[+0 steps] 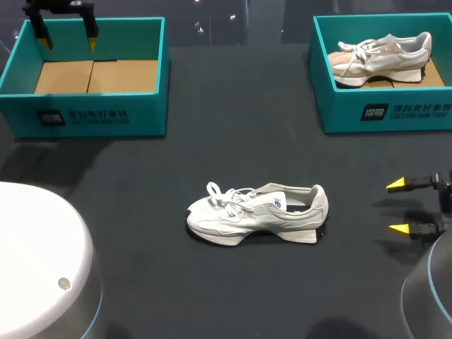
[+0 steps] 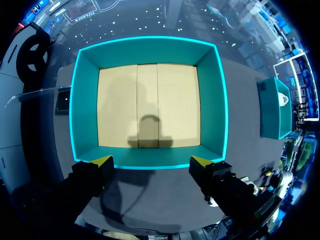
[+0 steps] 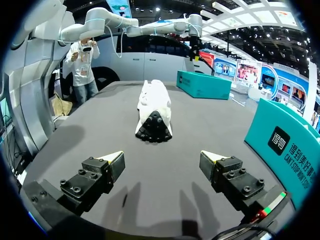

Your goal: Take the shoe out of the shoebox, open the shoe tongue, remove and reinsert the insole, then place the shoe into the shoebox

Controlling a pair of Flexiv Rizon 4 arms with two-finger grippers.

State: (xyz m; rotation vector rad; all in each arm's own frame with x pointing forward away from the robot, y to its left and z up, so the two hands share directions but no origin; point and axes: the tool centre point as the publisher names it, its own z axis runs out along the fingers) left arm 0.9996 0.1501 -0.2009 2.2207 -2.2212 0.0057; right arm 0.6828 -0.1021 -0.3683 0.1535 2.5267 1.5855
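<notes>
Grey-white mesh sneaker (image 1: 258,214): on its sole on the dark table (image 1: 212,141), centre of the head frame, toe leftward, outside both boxes. Teal cardboard shoebox (image 1: 92,116), upper left: left gripper (image 1: 68,39) over its upper edge, fingers wide. Only the left wrist view shows its tan floor whole. Second teal shoebox (image 1: 385,113), upper right, holds another pale sneaker (image 1: 381,56), seen from the head and left wrist. Right gripper (image 1: 397,207), right edge: fingers wide, holding nothing. Its wrist view alone shows the sneaker's black heel tread.
</notes>
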